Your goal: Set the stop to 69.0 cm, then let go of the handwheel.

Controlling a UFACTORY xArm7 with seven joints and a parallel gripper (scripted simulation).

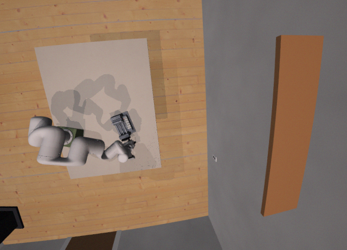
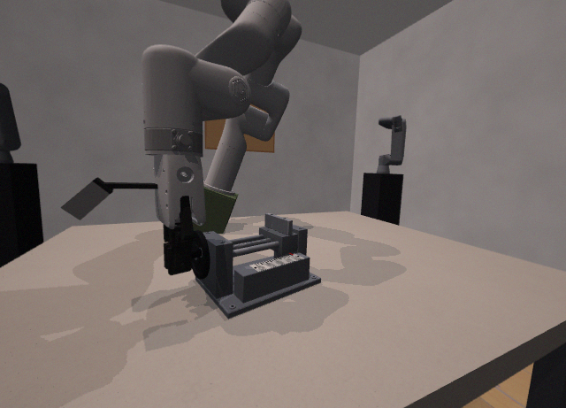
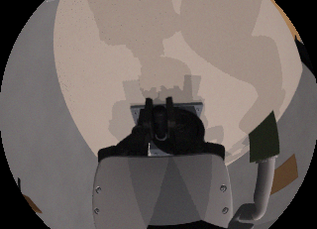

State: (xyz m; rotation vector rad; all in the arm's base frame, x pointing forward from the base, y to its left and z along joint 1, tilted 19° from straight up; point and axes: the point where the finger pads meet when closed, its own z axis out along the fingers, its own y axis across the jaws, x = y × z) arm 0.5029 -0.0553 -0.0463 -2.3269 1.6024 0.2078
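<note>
Dark metal slide fixture (image 2: 270, 275), near the table's (image 2: 411, 303) middle. Handwheel (image 2: 199, 257): stiff, likely hard and slick; take by its small crank knob. Gripper (image 2: 179, 257) pinches it. Stop (image 2: 279, 225) sits at rail's far end.

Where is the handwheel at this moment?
In the exterior view, the handwheel is at the fixture's left end on the table, held by the gripper.
</note>
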